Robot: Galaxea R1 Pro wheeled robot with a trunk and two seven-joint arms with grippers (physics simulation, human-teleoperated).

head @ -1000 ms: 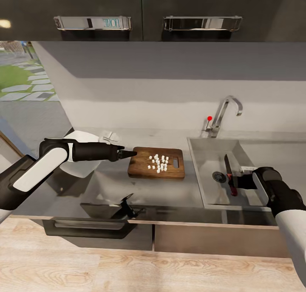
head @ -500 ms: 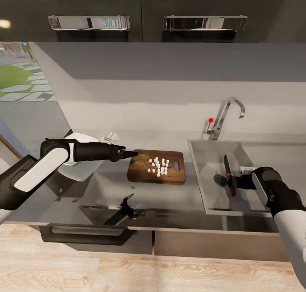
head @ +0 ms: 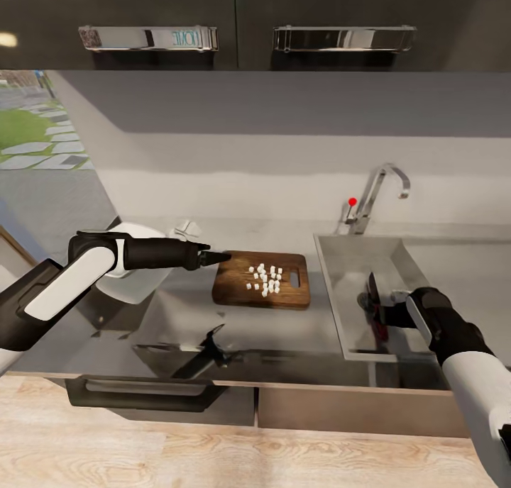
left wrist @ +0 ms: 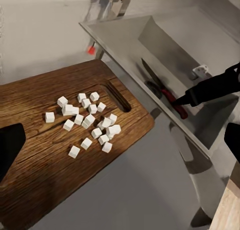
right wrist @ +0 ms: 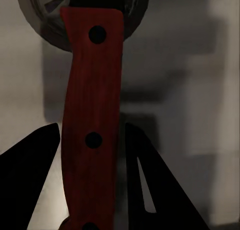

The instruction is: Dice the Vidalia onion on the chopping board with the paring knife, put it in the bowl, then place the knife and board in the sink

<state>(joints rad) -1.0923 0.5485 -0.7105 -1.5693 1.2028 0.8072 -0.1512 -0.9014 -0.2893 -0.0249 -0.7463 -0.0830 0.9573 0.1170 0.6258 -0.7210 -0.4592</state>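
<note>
The dark wooden chopping board (head: pixel 234 289) lies on the glossy countertop (head: pixel 284 332) with several white onion dice (head: pixel 264 278) on it, and the dice (left wrist: pixel 90 120) also show in the left wrist view. My left gripper (head: pixel 216 257) hovers at the board's left end, open and holding nothing. The white bowl (head: pixel 131 287) sits left of the board, partly hidden by my left arm. Inside the sink (head: pixel 341 261), my right gripper (head: pixel 383 312) is shut on the paring knife (head: pixel 372 289). Its reddish-brown handle (right wrist: pixel 92 115) sits between both fingers, over the drain.
A chrome tap (head: pixel 376 190) with a red knob (head: pixel 351 202) stands behind the basin. A small pale object (head: pixel 184 227) lies behind the bowl. A drawer handle (head: pixel 142 392) runs under the counter's wooden front edge. Dark cabinets hang overhead.
My right gripper has shifted left and toward the sink's front, and the knife has moved with it. The left arm, board and dice hold still. The view shifted slightly at first.
</note>
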